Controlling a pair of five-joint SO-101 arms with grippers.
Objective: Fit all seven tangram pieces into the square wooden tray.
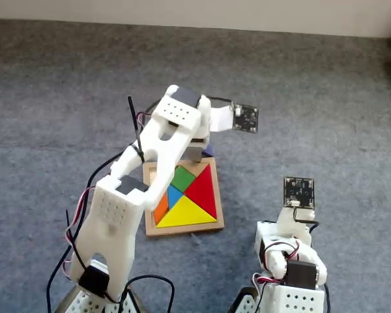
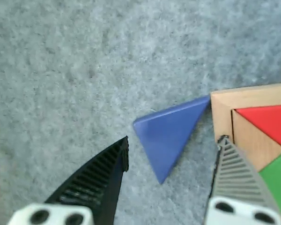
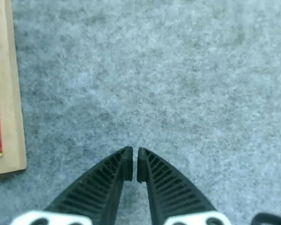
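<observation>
Our left tool [image 2: 173, 147] hangs released, with its jaws wide apart. The black finger stands on one side of the blue triangle [image 2: 171, 133]. The grey finger stands on the other side, over the corner of the square wooden tray [image 2: 222, 112]. The triangle lies flat on the grey table [image 2: 84, 56], outside the tray, with one sharp tip touching the tray's outer corner.

We judge the piece to be light, thin and quite stiff, so it will neither bend nor crush. Its painted faces look smooth, though, and a slanted edge could squirt out of a pinch. We would set the fingers low against the table. One would press on the long edge and the other near the opposite corner, squeezing across the body and not at a narrow tip. The grey finger must come down clear of the tray's rim first.

Inside the tray, a plain wood-coloured triangle lies beside the red piece [image 2: 267, 119] and the green piece [image 2: 278, 176]. We take the tray's far left corner to be the gap left to fill.

Our right tool [image 3: 134, 164] is clenched on nothing. It sits over bare table, off to the side of the tray's edge [image 3: 14, 93].
</observation>
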